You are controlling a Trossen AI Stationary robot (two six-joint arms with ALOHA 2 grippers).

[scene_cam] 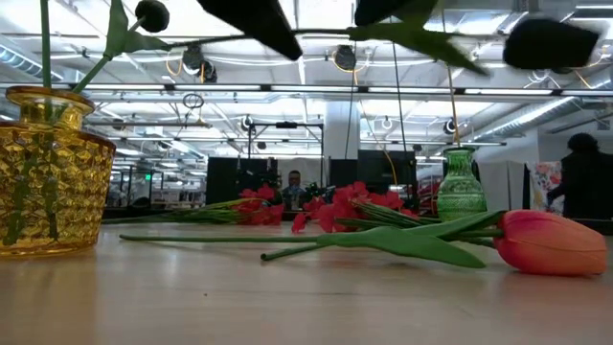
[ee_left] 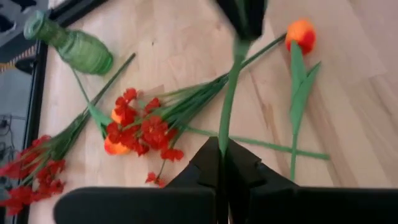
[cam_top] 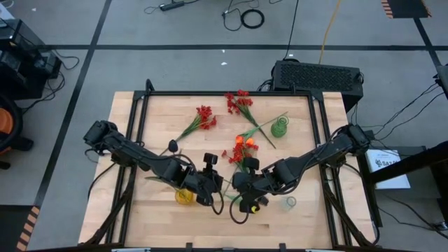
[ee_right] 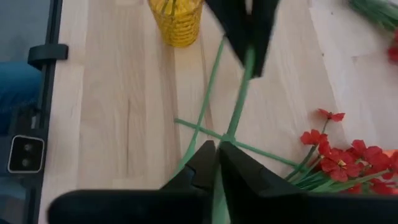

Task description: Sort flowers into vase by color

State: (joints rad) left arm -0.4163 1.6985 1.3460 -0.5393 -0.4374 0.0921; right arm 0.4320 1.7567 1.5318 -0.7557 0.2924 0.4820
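My two grippers meet over the near middle of the table, left [cam_top: 218, 187] and right [cam_top: 235, 186], both shut on the green stem of one flower [ee_left: 229, 93]. The wrist views hide its bloom. In the low view a leaf [scene_cam: 421, 40] and a dark blurred head [scene_cam: 551, 43] hang above the table. A black-headed flower [scene_cam: 151, 14] stands with its stem in the yellow vase [cam_top: 183, 197]. An orange tulip [scene_cam: 548, 241] lies flat on the wood. Red and orange flowers [cam_top: 241, 149] lie in a heap behind it. The green vase [cam_top: 280, 127] stands at the far right. My left gripper [ee_left: 222, 150] pinches the stem [ee_left: 224, 132] between its two fingers, slanting down from the table's left. The stem runs straight on from the fingertips to the other gripper, clear of the table. My right gripper [ee_right: 217, 149] pinches the same stem [ee_right: 231, 132] between its two fingers, slanting down from the table's right. From its fingertips the stem leads on to the left gripper, off the wood.
Two more red bunches [cam_top: 204, 116] [cam_top: 239, 102] lie toward the far edge. A small clear vase [cam_top: 290, 202] stands near the front right. A black metal frame [cam_top: 231, 93] borders the tabletop. A dark box [cam_top: 316, 73] sits beyond the far right corner.
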